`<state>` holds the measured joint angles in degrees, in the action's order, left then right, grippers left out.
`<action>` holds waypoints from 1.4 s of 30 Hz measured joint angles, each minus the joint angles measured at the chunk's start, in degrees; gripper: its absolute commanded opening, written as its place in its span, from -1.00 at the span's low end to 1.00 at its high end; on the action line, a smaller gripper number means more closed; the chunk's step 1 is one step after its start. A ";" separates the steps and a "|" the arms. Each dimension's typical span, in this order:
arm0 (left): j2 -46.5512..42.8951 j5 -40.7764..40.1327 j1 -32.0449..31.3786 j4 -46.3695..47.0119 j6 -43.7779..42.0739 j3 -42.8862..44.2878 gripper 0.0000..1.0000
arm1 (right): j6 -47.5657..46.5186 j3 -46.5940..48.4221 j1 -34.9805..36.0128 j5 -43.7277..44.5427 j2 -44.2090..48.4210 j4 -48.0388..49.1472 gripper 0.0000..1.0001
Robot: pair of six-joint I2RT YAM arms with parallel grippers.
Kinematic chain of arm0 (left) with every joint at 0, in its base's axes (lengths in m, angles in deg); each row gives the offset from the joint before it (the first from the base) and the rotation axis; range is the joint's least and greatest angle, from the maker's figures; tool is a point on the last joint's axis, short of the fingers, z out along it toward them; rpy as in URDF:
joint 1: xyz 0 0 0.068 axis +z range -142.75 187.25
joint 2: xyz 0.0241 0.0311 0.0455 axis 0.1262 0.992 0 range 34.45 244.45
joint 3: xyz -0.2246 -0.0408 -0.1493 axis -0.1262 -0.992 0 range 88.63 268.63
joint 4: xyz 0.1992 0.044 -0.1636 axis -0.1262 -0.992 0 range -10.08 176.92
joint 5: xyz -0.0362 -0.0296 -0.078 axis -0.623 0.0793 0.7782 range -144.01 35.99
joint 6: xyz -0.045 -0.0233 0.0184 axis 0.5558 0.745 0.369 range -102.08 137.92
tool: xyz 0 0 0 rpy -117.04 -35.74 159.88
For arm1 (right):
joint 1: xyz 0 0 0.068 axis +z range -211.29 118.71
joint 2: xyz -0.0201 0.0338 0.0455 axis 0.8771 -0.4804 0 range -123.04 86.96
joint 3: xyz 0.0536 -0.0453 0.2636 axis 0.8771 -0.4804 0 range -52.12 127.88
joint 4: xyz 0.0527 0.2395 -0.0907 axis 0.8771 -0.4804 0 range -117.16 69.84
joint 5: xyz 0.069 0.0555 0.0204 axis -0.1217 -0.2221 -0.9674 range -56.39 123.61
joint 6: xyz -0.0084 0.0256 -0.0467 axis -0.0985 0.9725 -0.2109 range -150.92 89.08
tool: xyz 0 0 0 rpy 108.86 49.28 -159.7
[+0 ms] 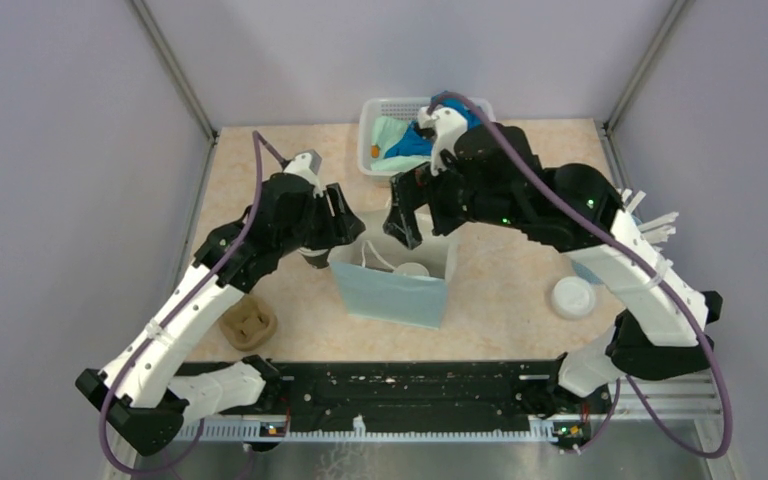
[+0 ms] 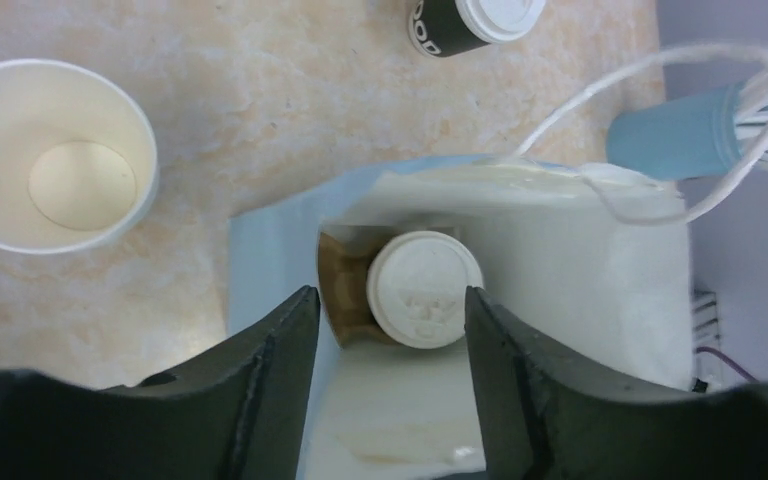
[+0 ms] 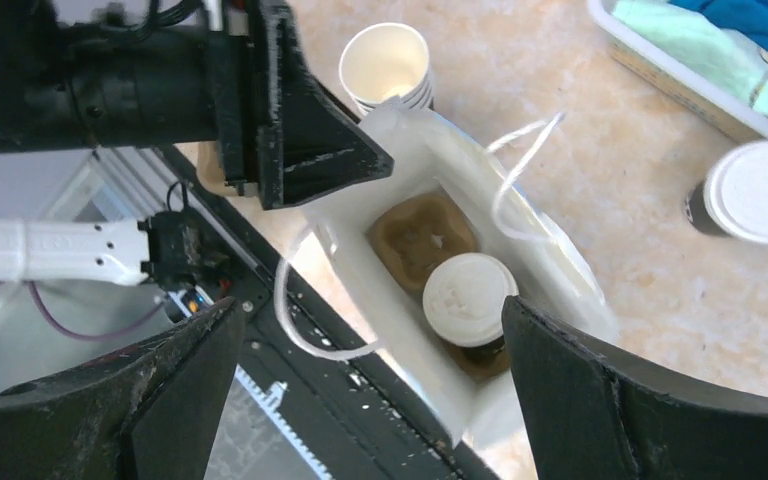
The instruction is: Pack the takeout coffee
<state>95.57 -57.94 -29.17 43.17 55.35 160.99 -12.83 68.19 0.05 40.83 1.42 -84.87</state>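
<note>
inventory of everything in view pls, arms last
paper bag: 1, light blue, white string handles, open at centre of table.
lidded coffee cup in bag: 1, white lid, seated in a tray.
lidded coffee cup on table: 1, white lid, dark wall, right of the bag.
open paper cup: 1, possibly a stack, cream inside, beside the bag.
pulp cup trays: 2, brown, one in the bag, one near left.
light blue cup: 1, holds white sticks, right side.
basket: 1, white, back edge, holds blue and green cloths.
left end effector: black, open above the bagged cup.
right end effector: black, wide open above the bag.
</note>
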 measured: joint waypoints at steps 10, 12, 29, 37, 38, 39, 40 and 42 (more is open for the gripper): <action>-0.90 -0.02 0.00 -8.50 0.70 6.88 0.97 | 16.17 -12.50 -2.82 7.08 16.35 -9.46 0.97; -1.05 0.00 0.02 -10.60 1.73 6.80 0.97 | 18.49 -20.70 -6.19 4.81 20.83 -7.52 0.97; -0.98 15.67 0.04 -4.81 12.02 -4.04 0.80 | 19.65 -36.41 -16.68 -12.04 12.11 13.60 0.87; -1.27 19.08 -6.67 3.52 18.47 -8.37 0.83 | 11.17 -28.96 -19.71 -13.22 0.22 20.06 0.89; -0.68 19.08 -8.11 4.02 18.47 -8.07 0.85 | 10.01 -27.28 -19.96 -13.35 -1.53 20.28 0.89; 0.33 19.04 -9.75 4.02 18.43 -7.28 0.87 | 8.79 -25.27 -20.22 -13.46 -3.32 20.33 0.90; 1.51 18.73 -11.21 3.98 18.16 -6.16 0.89 | 7.58 -23.04 -20.50 -13.42 -5.03 20.11 0.91; 2.82 17.94 -12.79 3.87 17.64 -4.72 0.93 | 5.44 -19.39 -21.07 -12.98 -6.95 19.12 0.93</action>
<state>98.39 -39.99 -41.96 47.04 72.99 156.27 -7.39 48.80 -21.02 27.85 -5.53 -65.75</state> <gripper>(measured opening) 0.938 0.953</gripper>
